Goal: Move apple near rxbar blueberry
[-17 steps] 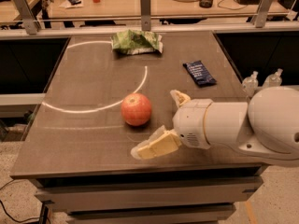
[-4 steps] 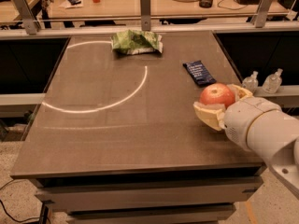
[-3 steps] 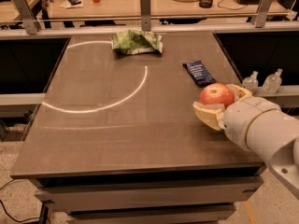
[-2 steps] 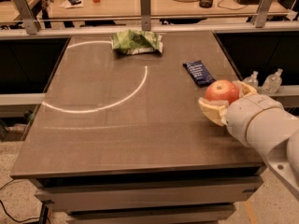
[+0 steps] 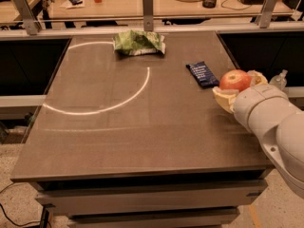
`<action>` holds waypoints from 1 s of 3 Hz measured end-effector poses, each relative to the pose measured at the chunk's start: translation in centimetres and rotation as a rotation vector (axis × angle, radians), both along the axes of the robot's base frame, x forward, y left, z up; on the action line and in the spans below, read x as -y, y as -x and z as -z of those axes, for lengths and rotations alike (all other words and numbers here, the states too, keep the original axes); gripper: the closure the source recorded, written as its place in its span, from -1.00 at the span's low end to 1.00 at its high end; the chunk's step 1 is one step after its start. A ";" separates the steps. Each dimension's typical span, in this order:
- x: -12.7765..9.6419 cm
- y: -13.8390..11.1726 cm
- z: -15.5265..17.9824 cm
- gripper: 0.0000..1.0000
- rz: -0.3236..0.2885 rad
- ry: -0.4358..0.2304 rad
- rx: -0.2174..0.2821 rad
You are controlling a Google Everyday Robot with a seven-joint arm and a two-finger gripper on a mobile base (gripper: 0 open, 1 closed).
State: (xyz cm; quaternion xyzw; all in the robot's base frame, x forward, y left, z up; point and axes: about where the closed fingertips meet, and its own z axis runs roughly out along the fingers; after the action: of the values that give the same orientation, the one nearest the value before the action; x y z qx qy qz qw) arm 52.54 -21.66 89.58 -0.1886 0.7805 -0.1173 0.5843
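**Apple in grasp at right table edge; set-down beside bar pending**

Gripper: the cream fingers are closed around the apple. One finger is seen low at the left of the fruit, the other behind it at the right. The arm housing is smooth, rounded and off-white.

Position: the apple is held at the right edge of the table, just beside the near right corner of the rxbar blueberry. Whether the fruit is clear of the surface cannot be told for certain. It is judged to be lifted slightly.

Step in hand (judged): set-down next to the bar.
- The apple is best lowered straight onto bare tabletop, inboard of the edge, so that it cannot roll off.
- The wrapper should not be landed on or pushed.
- Release is best made only once the fruit is borne by the table, as a round body dropped is likely to roll.

Materials and shapes:
- Apple: round, smooth, glossy red-orange with a paler yellowish patch.
- Bar: flat and rectangular, in a dark navy wrapper with small white print, probably slick.
- Tabletop: flat, matte, dark grey-brown, marked with a white arc.
- Snack bag: green-and-white and crumpled, at the far edge, well apart.
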 end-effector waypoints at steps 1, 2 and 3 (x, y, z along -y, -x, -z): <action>-0.6 -2.3 0.9 1.00 -0.005 -0.019 -0.018; -1.0 -3.9 2.1 1.00 -0.005 -0.053 -0.050; -0.7 -5.2 2.9 1.00 0.011 -0.075 -0.074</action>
State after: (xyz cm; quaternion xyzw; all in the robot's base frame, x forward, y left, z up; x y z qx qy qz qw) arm 57.75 -20.93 86.67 -0.1664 0.8065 -0.0843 0.5610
